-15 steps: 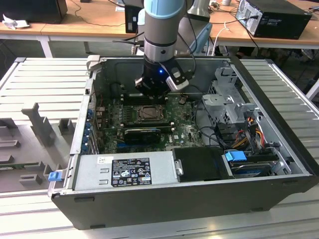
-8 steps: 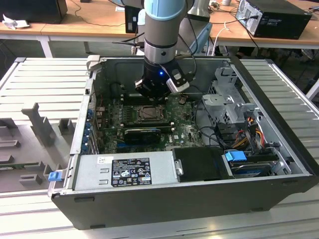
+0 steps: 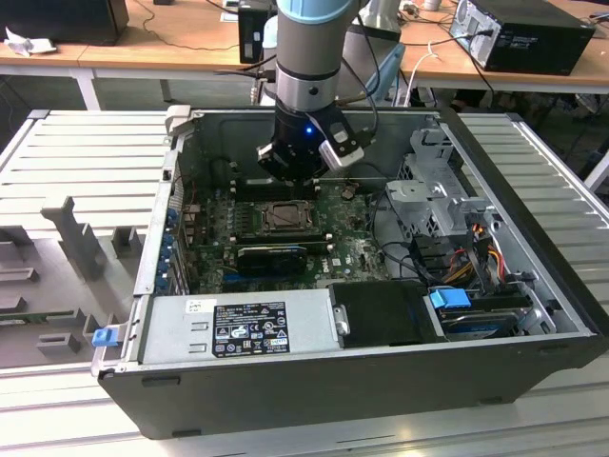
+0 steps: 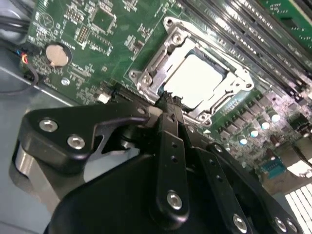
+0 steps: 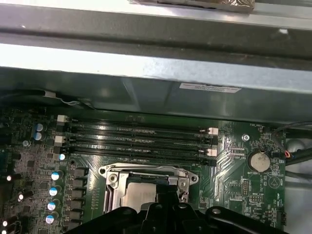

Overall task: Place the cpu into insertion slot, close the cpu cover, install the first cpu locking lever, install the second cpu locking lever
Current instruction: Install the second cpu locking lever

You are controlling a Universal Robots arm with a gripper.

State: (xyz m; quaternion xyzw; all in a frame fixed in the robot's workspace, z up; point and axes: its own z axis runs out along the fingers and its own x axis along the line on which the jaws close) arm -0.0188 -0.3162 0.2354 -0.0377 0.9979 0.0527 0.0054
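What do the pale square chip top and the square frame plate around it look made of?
The pale square cpu top looks like matte brushed metal, silvery-beige, with bright glare. The square silver-grey cpu cover frame looks like stamped bare steel, with bright edge highlights; possibly plated.

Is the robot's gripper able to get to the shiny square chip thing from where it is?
Probably yes. The gripper hangs right over the cpu, which sits in the insertion slot on the green board. The case is open on top, and nothing stands between them.
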